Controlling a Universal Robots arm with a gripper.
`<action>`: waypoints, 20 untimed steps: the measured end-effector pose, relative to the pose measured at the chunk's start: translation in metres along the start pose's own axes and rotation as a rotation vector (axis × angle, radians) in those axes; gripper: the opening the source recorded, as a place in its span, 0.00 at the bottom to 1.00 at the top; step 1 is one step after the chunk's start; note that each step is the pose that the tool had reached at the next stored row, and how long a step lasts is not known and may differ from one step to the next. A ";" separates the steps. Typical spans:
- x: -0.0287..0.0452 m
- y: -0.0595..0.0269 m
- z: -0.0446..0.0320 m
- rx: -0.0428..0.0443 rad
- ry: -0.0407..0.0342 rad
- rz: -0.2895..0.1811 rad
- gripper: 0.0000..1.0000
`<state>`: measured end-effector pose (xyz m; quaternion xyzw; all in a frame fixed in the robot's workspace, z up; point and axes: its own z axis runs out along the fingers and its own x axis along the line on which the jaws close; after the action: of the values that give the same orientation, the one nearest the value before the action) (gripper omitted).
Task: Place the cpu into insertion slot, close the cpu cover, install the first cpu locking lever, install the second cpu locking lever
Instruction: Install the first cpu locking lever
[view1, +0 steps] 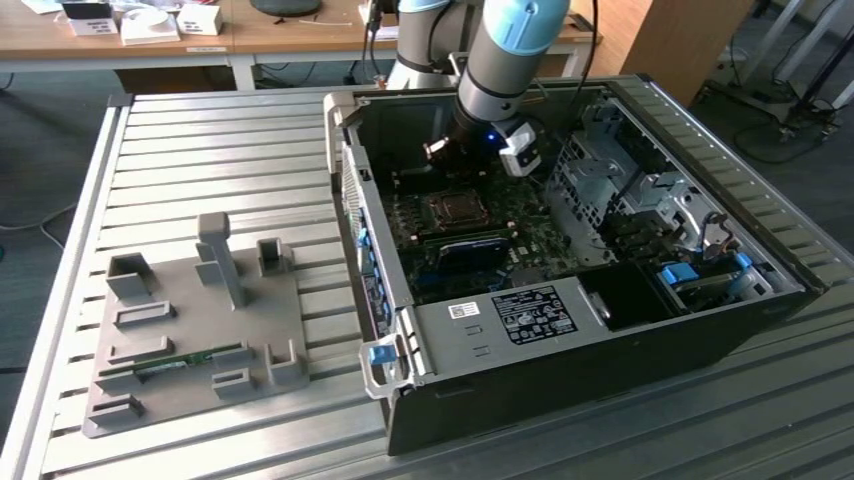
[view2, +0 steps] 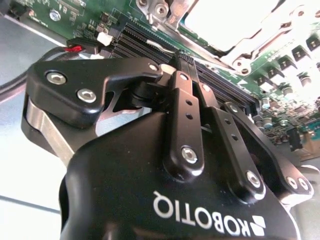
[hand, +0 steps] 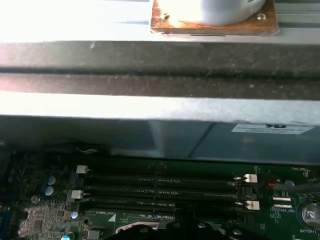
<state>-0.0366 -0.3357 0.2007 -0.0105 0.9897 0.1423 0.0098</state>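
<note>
Gripper (view2: 181, 62) jaws together, empty, over the memory slots (hand: 160, 192). Insertion slot (view1: 455, 208) just beside, cpu cover (view2: 235, 52) down; case wall (view1: 400, 130) close.

End effector (view2: 182, 62) glossy black plastic; cpu cover (view2: 235, 47) shiny metal; computer case (view1: 574, 375) matt black.

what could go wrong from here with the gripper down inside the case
1. In the second wrist view the gripper hangs with its tips together right above the long memory slots beside the cpu cover; a slip down could scrape them.
2. In the exterior view the arm reaches into the computer case close to its back wall, so a sideways move might bump it.
</note>
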 end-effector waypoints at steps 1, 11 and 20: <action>0.0001 0.0001 0.0000 0.0002 -0.0023 0.008 0.11; 0.0031 0.0011 0.0002 0.0010 -0.0143 0.049 0.11; 0.0032 0.0011 0.0002 0.0026 -0.0321 0.109 0.11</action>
<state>-0.0398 -0.3347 0.2008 0.0459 0.9887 0.1415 0.0179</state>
